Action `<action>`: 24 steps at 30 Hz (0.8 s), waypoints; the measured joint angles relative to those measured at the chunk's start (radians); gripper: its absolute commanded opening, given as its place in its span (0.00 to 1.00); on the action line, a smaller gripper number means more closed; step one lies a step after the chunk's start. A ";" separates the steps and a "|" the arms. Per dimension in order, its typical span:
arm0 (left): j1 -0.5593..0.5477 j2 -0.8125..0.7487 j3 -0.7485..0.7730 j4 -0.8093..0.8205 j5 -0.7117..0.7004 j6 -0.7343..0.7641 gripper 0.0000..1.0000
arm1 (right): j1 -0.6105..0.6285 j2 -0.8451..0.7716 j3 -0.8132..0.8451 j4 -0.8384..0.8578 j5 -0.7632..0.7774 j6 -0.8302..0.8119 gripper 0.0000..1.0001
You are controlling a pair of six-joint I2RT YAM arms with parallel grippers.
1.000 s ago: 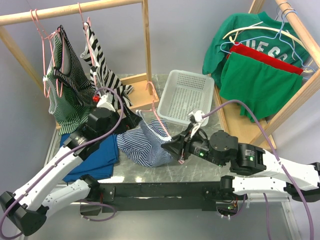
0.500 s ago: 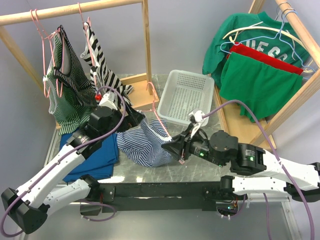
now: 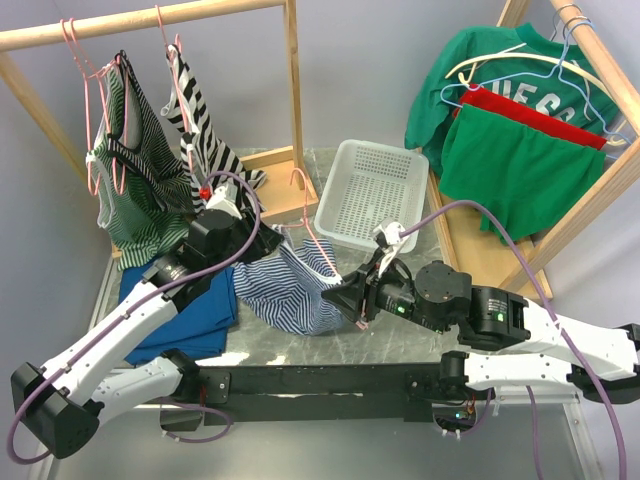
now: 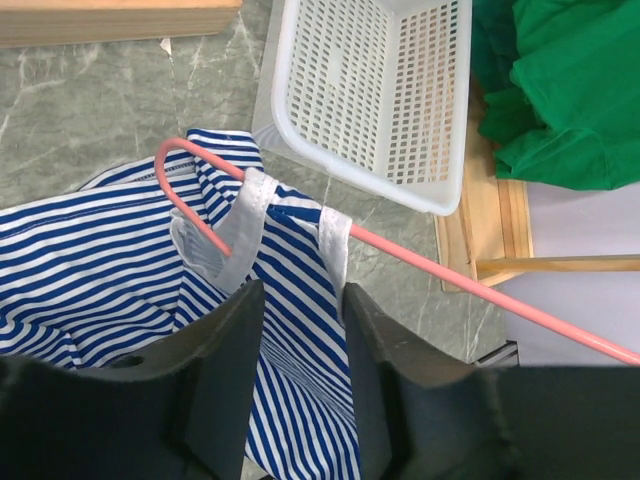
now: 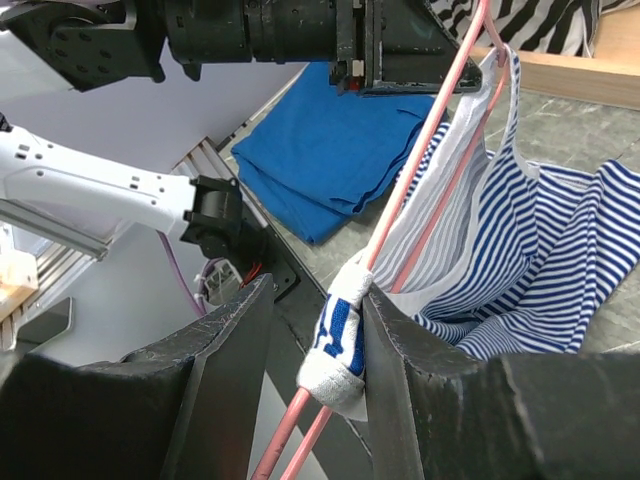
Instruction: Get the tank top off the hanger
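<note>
The blue-and-white striped tank top hangs from a pink hanger held tilted above the table, its hook pointing up and back. My right gripper is shut on the hanger's lower end. In the right wrist view the pink rods and a white-and-blue strap lie against one finger. My left gripper is at the top's upper edge. In the left wrist view its jaws stand apart over the striped cloth just below the white straps, open.
A white basket stands behind the hanger. A blue cloth lies on the table at the left. Striped tops hang on the left wooden rack. Green and red garments hang on the right rack.
My left gripper has moved forward and right onto the tank top's upper edge. The right gripper and the hanger have stayed almost still.
</note>
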 measured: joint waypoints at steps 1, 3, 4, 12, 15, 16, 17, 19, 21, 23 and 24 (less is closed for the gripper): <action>0.000 0.000 0.000 0.000 0.000 0.000 0.35 | 0.000 -0.002 0.000 0.000 0.000 0.000 0.00; 0.000 0.003 0.000 0.000 0.000 0.002 0.34 | 0.000 -0.002 0.000 -0.003 -0.002 0.000 0.00; 0.000 0.005 0.000 0.000 0.000 0.003 0.35 | 0.000 -0.001 0.000 -0.005 -0.003 0.000 0.00; 0.000 0.050 0.000 0.005 0.000 0.009 0.01 | 0.000 0.020 0.003 -0.011 -0.030 0.002 0.00; 0.000 0.073 0.004 0.006 -0.008 0.019 0.01 | 0.001 0.034 0.006 -0.013 -0.040 0.002 0.00; 0.000 0.085 0.006 0.003 -0.013 0.022 0.01 | 0.002 0.037 0.006 -0.014 -0.041 0.002 0.00; 0.000 0.097 0.013 -0.002 -0.023 0.025 0.01 | 0.002 0.041 0.007 -0.017 -0.041 0.002 0.00; 0.000 0.121 0.026 -0.021 -0.057 0.030 0.01 | 0.004 0.045 0.008 -0.024 -0.039 0.003 0.00; 0.000 0.136 0.040 -0.045 -0.105 0.035 0.01 | 0.007 0.043 0.008 -0.039 -0.034 0.010 0.00; 0.002 0.148 0.058 -0.071 -0.154 0.048 0.01 | 0.014 0.039 0.008 -0.061 -0.030 0.018 0.00; 0.005 0.151 0.065 -0.080 -0.171 0.051 0.01 | 0.017 0.035 0.008 -0.073 -0.029 0.021 0.00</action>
